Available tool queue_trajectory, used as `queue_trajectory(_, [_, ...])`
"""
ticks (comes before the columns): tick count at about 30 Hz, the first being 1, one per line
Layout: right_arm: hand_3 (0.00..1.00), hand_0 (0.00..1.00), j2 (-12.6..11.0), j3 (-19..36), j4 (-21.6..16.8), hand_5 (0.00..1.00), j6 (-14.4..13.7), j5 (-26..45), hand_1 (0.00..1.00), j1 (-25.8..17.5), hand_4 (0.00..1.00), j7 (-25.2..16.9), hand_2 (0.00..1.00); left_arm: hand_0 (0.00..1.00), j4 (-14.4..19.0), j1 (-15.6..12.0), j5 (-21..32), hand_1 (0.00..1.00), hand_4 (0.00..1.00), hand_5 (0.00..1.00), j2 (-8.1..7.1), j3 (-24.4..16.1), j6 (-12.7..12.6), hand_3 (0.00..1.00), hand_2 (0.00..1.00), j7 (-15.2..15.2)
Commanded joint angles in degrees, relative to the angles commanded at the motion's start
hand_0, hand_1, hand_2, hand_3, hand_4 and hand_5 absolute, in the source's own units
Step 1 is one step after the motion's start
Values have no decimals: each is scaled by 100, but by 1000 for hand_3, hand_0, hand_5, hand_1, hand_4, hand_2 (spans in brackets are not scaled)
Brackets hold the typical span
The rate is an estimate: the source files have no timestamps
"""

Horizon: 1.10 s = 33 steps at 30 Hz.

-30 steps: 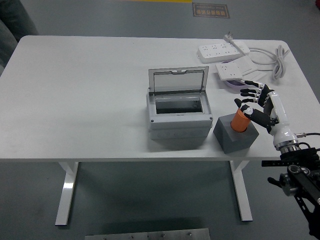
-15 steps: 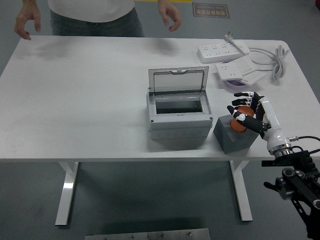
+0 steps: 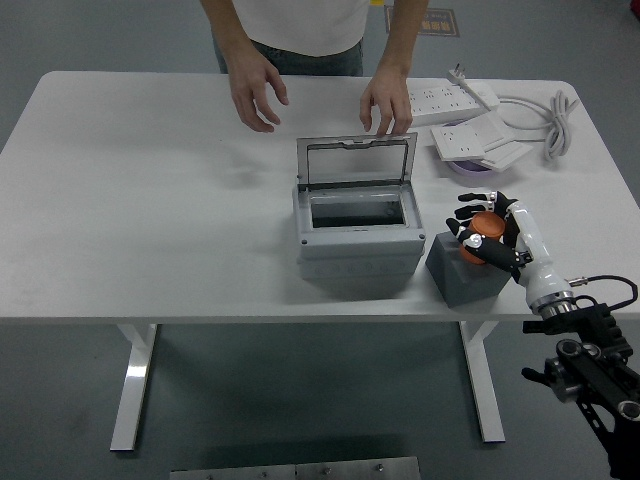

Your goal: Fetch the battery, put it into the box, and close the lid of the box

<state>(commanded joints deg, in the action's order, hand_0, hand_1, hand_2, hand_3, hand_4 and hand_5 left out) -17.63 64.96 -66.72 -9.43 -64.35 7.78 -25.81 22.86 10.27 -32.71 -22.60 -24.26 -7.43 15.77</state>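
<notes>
The orange battery (image 3: pixel 483 236) stands in a dark grey holder block (image 3: pixel 463 272) at the table's front right. My right hand (image 3: pixel 488 230) has its fingers curled around the battery's top. The grey box (image 3: pixel 357 237) sits in the middle of the table with its clear lid (image 3: pixel 356 162) raised upright at the back. A person stands at the far side. One of the person's hands (image 3: pixel 385 104) rests just behind the lid, the other (image 3: pixel 256 92) hovers over the table to the left. My left arm is out of view.
Two white power strips (image 3: pixel 445 97) with cables (image 3: pixel 552 120) lie at the back right. A purple-rimmed object (image 3: pixel 470 167) lies under the nearer strip, just behind my right hand. The table's near edge runs just in front of the holder block.
My right hand has closed in around the battery. The person has stepped up to the table and brought both hands forward, one to just behind the box lid.
</notes>
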Motion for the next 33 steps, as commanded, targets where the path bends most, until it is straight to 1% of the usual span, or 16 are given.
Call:
queue_trajectory(5, [640, 557, 4, -15, 16, 150, -15, -4, 602, 14, 804, 3, 538, 632, 0, 8, 37, 698, 500, 2, -9, 54, -18, 541, 573, -50])
queue_trajectory(6, [671, 564, 4, -17, 18, 127, -20, -4, 605, 15, 795, 3, 558, 632, 0, 9, 47, 698, 500, 2, -9, 67, -24, 541, 573, -64])
queue_trajectory(17, [680, 559, 6, -82, 36, 123, -86, 14, 612, 28, 773, 19, 560, 632, -3, 16, 68, 698, 500, 2, -22, 113, -73, 541, 573, -139])
queue_trajectory(18, [655, 576, 5, -85, 35, 78, -93, 14, 596, 29, 610, 21, 553, 632, -3, 16, 67, 698, 500, 2, -23, 114, -75, 541, 573, -141])
queue_trajectory(23, [655, 576, 4, -110, 29, 78, -146, 5, 596, 32, 610, 31, 553, 632, -3, 24, 68, 698, 500, 2, -25, 118, -90, 541, 573, -158])
queue_trajectory(24, [641, 512, 5, -113, 26, 44, -158, 4, 536, 31, 544, 32, 549, 632, -3, 25, 68, 698, 500, 2, -24, 119, -93, 541, 573, -160])
queue_trajectory(29, [641, 512, 9, -118, 24, 44, -175, 17, 536, 26, 544, 46, 549, 632, -1, 28, 43, 698, 500, 2, -25, 111, -108, 541, 573, -163])
queue_trajectory(30, [628, 435, 9, -121, 23, 50, -177, 18, 463, 26, 491, 48, 529, 632, -1, 29, 39, 698, 500, 2, -26, 110, -113, 541, 573, -166])
queue_trajectory(33, [628, 435, 10, -127, 17, 50, -185, 21, 463, 27, 491, 49, 529, 632, -1, 30, 27, 698, 500, 2, -29, 106, -125, 541, 573, -170])
